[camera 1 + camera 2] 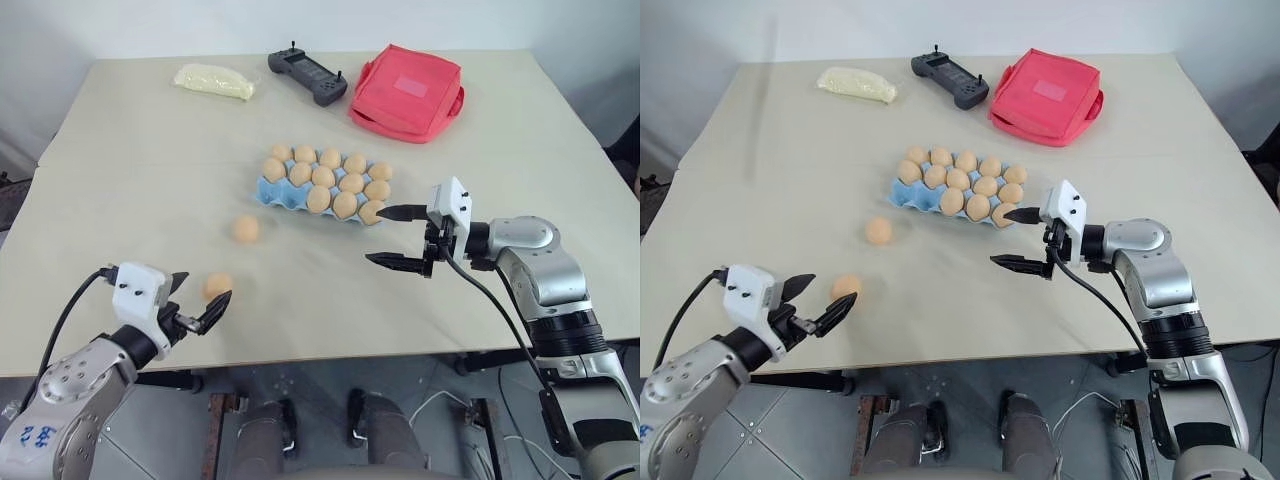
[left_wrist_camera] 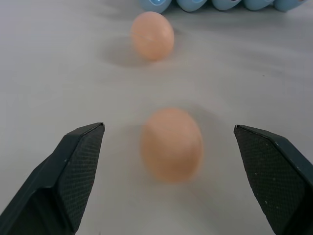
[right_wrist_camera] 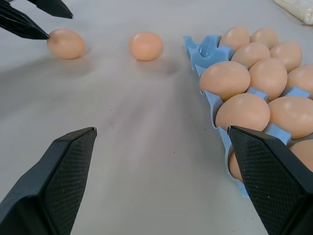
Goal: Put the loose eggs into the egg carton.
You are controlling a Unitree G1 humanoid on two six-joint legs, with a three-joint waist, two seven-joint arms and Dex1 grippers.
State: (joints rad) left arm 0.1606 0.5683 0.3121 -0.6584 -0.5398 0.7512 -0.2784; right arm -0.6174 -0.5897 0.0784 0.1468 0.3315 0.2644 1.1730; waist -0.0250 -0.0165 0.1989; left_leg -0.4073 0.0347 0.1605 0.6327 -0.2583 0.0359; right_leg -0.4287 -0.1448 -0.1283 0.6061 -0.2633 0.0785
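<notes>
Tan eggs fill most of my egg carton [image 1: 268,190]; two loose eggs [image 1: 246,229] lie beside it, nearer one [image 2: 171,145] between my wide-open, empty left gripper [image 1: 202,305], right gripper [image 1: 393,238] open, empty.

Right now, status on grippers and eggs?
Left gripper jaws open around near loose tan egg, not closed. Right gripper open, empty, beside light blue moulded egg carton. Second loose egg on table. Nothing blocking.
</notes>
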